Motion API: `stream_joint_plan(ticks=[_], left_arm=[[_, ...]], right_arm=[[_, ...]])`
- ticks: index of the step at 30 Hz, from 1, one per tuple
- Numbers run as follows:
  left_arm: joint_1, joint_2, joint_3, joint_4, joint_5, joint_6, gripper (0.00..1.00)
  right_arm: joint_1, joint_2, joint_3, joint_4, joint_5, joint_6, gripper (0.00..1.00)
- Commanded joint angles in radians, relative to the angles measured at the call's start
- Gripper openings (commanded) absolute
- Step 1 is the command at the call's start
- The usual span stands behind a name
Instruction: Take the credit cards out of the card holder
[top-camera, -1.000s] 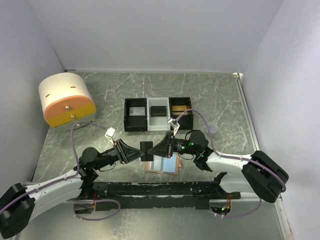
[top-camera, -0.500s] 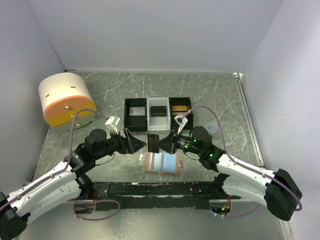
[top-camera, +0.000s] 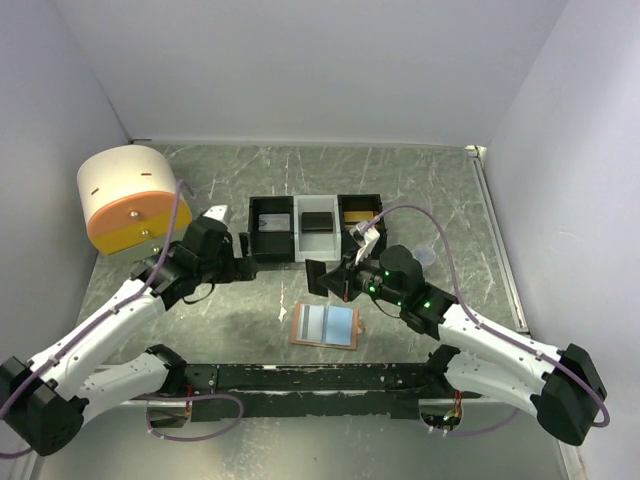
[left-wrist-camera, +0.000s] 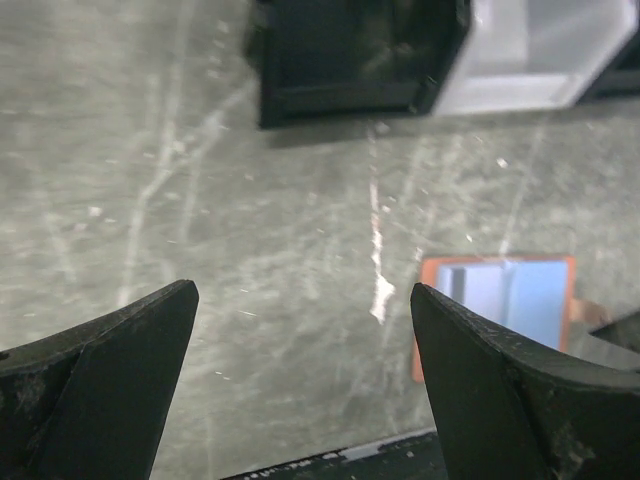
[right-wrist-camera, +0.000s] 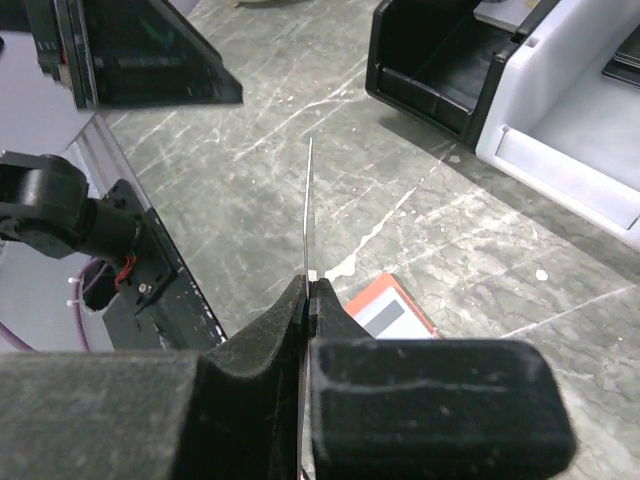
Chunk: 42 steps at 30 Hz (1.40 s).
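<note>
Card holder (top-camera: 326, 325) lies open flat on counter (top-camera: 450, 200), salmon-orange outer, lt blue lining facing up, near front edge. One dark credit card (top-camera: 317, 279) is out, pinched edge-on in right gripper (top-camera: 338, 283), raised clear of holder.

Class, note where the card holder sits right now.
Top view: the card holder lies open at centre, between the compartment tray and the near edge of the table, just below the right gripper.

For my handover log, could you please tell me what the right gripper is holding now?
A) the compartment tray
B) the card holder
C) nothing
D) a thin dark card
D: the right gripper is shut on a thin dark card, seen edge-on in its wrist view; the card holder lies open, apart from it.
</note>
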Motion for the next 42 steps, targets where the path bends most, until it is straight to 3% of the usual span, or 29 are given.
stream_joint_plan(ticks=[1, 7, 11, 20, 31, 42], left_arm=[[0.118, -0.054, 0.056, -0.093, -0.028, 0.100, 1.00], [0.217, -0.105, 0.057, -0.056, -0.072, 0.167, 1.00], [0.254, -0.155, -0.029, 0.024, -0.140, 0.197, 1.00], [0.255, -0.196, -0.020, 0.017, -0.202, 0.185, 1.00], [0.255, -0.263, -0.030, -0.022, -0.274, 0.136, 1.00], [0.255, -0.250, -0.025, -0.026, -0.267, 0.143, 1.00]], right_arm=[[0.002, -0.025, 0.019, -0.040, 0.028, -0.046, 0.00], [0.001, -0.040, 0.041, -0.080, 0.054, -0.095, 0.00], [0.002, -0.024, 0.071, -0.116, 0.082, -0.147, 0.00], [0.007, 0.058, 0.199, -0.219, 0.239, -0.308, 0.00], [0.022, 0.214, 0.375, -0.302, 0.330, -0.560, 0.00], [0.020, 0.368, 0.506, -0.331, 0.401, -0.684, 0.00]])
